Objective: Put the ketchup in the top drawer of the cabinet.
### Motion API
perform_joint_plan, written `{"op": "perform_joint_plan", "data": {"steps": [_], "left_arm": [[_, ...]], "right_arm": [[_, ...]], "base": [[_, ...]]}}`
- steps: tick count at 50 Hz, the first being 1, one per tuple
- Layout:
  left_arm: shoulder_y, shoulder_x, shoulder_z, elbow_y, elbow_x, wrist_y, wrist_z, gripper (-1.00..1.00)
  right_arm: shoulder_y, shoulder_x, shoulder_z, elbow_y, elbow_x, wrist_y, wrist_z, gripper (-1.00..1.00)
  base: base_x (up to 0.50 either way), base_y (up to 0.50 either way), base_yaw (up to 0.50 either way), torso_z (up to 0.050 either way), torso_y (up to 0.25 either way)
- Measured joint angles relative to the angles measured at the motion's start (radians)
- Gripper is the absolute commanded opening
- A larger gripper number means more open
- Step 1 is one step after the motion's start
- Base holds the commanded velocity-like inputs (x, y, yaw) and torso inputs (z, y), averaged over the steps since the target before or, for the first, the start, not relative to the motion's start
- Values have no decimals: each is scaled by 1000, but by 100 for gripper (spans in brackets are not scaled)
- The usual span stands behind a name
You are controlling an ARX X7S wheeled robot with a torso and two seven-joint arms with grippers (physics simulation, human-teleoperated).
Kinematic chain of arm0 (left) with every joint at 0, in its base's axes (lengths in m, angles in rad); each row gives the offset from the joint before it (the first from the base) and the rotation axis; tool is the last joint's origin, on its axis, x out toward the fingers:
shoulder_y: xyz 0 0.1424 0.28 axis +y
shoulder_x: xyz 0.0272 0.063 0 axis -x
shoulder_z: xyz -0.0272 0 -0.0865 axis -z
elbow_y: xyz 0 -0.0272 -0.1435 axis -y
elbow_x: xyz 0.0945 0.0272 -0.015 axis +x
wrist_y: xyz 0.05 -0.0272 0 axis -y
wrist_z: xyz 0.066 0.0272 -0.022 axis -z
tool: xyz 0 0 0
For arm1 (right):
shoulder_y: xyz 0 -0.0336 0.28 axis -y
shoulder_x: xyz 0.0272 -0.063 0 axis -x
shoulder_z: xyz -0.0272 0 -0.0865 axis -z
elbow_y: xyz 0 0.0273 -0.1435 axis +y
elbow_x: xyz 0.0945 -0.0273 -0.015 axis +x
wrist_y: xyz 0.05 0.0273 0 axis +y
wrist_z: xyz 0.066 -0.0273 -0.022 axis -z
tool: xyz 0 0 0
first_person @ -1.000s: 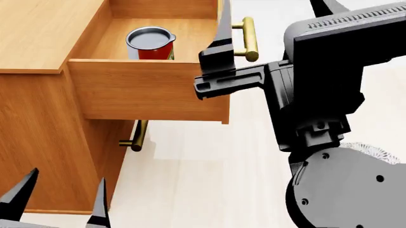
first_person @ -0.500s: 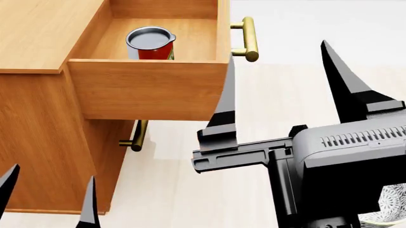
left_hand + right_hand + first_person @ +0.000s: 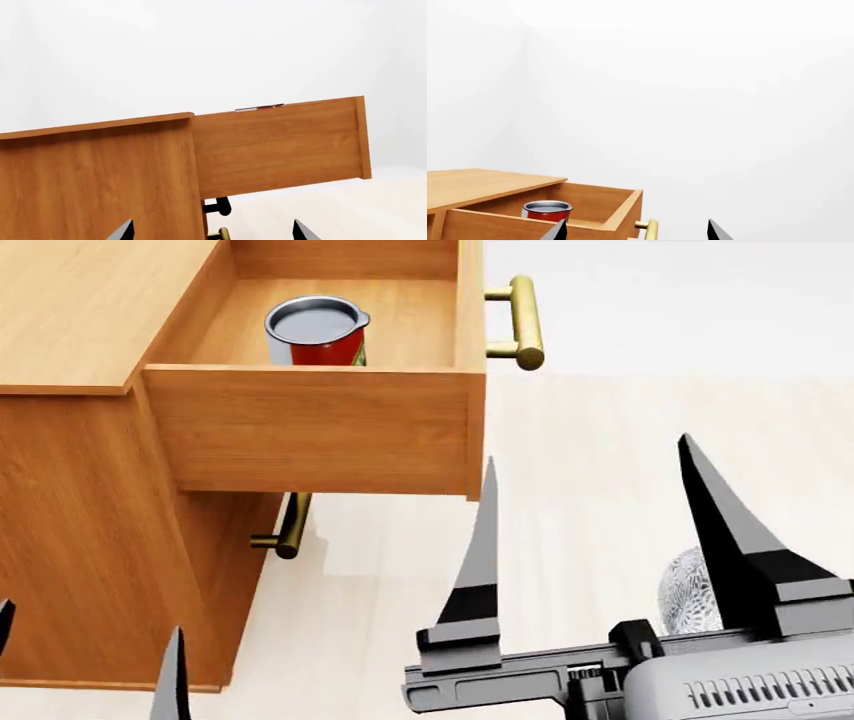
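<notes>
Ketchup (image 3: 318, 330) stands upright inside the top drawer (image 3: 320, 425), close to the drawer's near side wall and well behind the brass handle (image 3: 525, 322) on the drawer front. The drawer is pulled far out of the cabinet (image 3: 80, 490). The right gripper (image 3: 587, 545) hangs below and in front of the drawer, its jaws spread wide and empty, with a grey patterned bowl (image 3: 687, 605) showing behind it. Only two spread finger tips of the left gripper (image 3: 87, 665) show, low beside the cabinet, holding nothing. The placing looks done; if closing follows, push squarely on the drawer front beside the handle, slowly, so the can does not topple.
</notes>
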Motion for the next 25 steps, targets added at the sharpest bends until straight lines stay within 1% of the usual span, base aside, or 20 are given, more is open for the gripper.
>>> {"op": "perform_joint_plan", "data": {"steps": [25], "left_arm": [[32,-15,0,22,9,26,-13,100]], "right_arm": [[-63,1,-9,-16,-46,-17,25,100]], "base": [[0,0,0,0,0]]}}
